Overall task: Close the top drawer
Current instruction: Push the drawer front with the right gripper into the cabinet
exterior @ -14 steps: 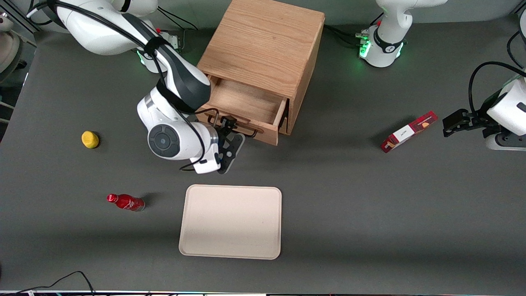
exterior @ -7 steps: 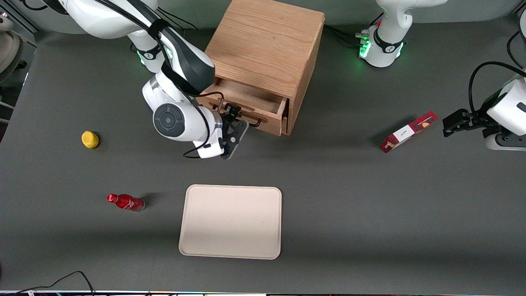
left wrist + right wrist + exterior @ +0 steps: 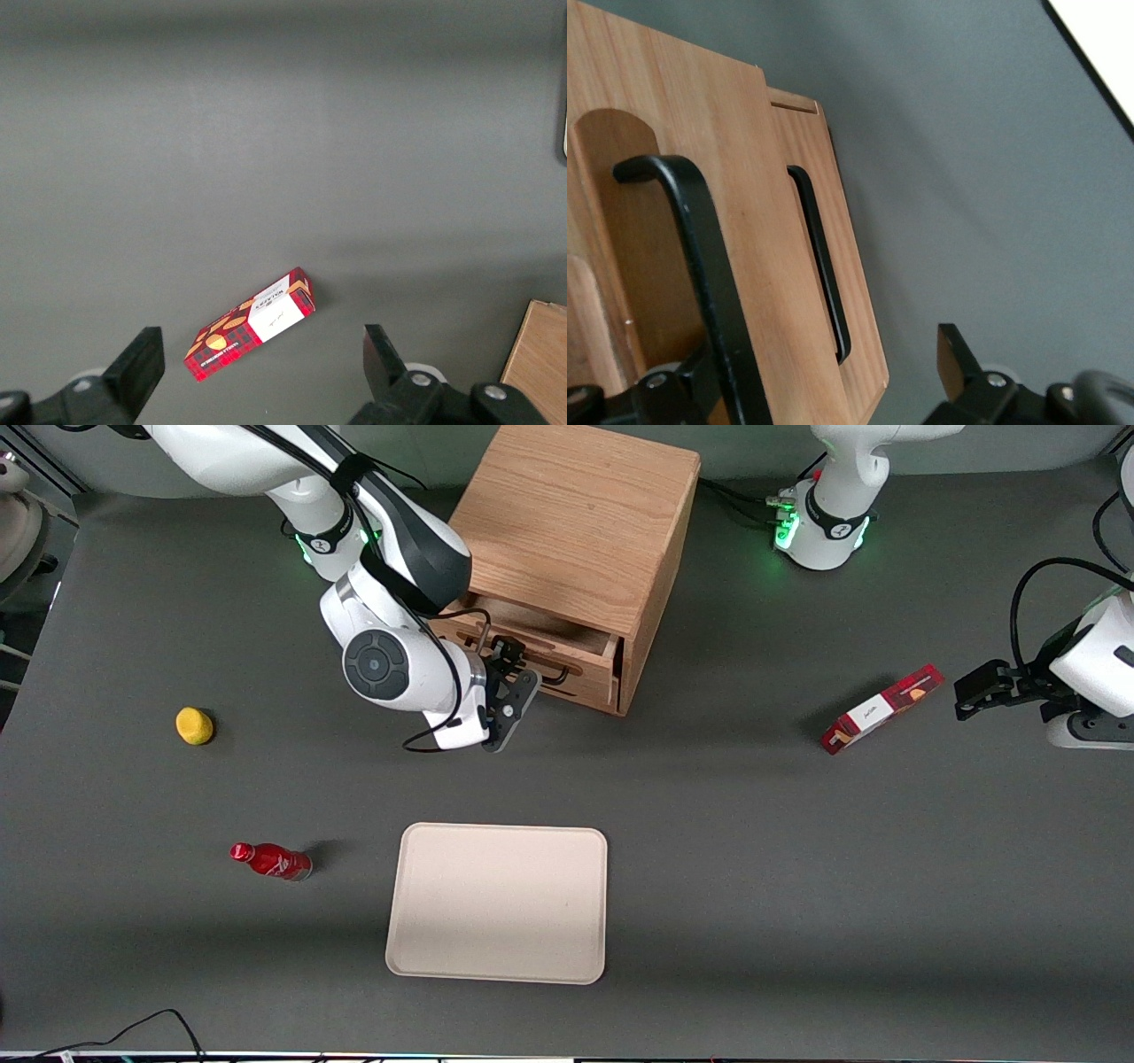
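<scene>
The top drawer (image 3: 567,662) of the light oak cabinet (image 3: 576,522) stands out a little, with a narrow strip of its inside showing. My gripper (image 3: 511,670) is right in front of the drawer, against its thin black wire handle (image 3: 549,674). The wrist view shows the grooved drawer front (image 3: 749,230) close up, crossed by its handle (image 3: 700,257). The lower drawer's handle (image 3: 819,257) lies deeper in. My gripper (image 3: 824,385) is open: one finger (image 3: 957,354) hangs clear over the table, the other sits by the handle. Nothing is gripped.
A beige tray (image 3: 498,903) lies nearer the front camera than the cabinet. A red bottle (image 3: 270,861) and a yellow object (image 3: 194,725) lie toward the working arm's end. A red box (image 3: 881,708) (image 3: 252,323) lies toward the parked arm's end.
My gripper has moved toward the cabinet with the drawer front ahead of it. The drawer has slid in from about half out to only slightly out.
</scene>
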Robot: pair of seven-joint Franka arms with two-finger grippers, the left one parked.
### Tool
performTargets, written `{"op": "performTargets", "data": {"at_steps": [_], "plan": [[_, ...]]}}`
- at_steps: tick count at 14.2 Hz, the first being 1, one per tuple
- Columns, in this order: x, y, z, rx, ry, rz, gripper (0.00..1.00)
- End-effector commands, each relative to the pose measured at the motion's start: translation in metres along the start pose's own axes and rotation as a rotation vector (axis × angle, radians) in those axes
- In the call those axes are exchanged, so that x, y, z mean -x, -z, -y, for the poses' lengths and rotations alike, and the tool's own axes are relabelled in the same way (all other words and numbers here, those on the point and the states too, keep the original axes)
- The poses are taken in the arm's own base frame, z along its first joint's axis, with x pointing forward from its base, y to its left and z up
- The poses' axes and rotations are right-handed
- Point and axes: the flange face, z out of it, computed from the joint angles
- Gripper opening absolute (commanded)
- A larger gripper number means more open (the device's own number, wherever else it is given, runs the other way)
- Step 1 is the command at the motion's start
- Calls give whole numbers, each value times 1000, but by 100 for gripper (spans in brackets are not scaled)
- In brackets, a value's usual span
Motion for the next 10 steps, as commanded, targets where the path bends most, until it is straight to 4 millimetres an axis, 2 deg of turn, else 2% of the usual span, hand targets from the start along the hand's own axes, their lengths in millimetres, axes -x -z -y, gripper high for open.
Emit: {"op": "performTargets", "data": {"at_steps": [1,5,10], "plan": [[6,1,25,-9,-43,-7,100],[10,-3,49,0,-74,8,100],[13,-10,55,2,-72,23,100]]}}
